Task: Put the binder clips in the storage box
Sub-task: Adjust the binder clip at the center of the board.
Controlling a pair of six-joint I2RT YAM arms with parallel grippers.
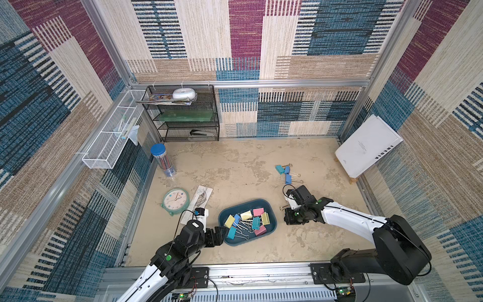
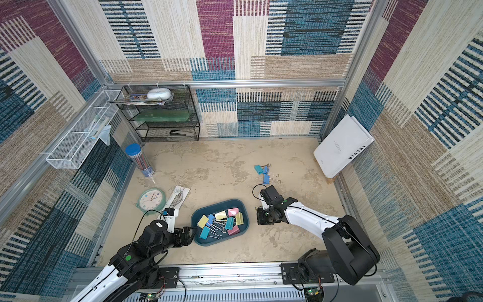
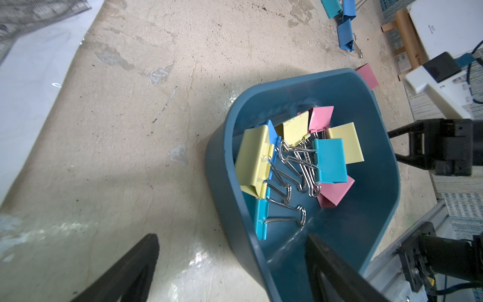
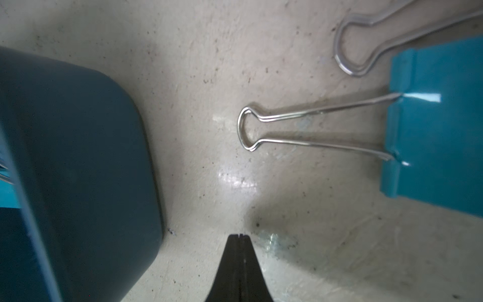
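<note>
The teal clip [image 4: 439, 125] runs off the right wrist view's edge; the storage box [image 4: 78, 170] there is blurred. A pink clip [image 3: 367, 75] sits half behind its wall.

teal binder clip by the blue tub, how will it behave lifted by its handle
The teal folded-metal binder clip looks rigid and likely light. Its thin silver wire handle seems hinged, so the body may swing. On the glossy beige tabletop, a push probably slides it.

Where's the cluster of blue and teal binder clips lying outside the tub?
In both top views the two blue and one teal wire-handled binder clips lie on the beige tabletop, right side, beyond the right gripper, short of the leaning white book.
</note>
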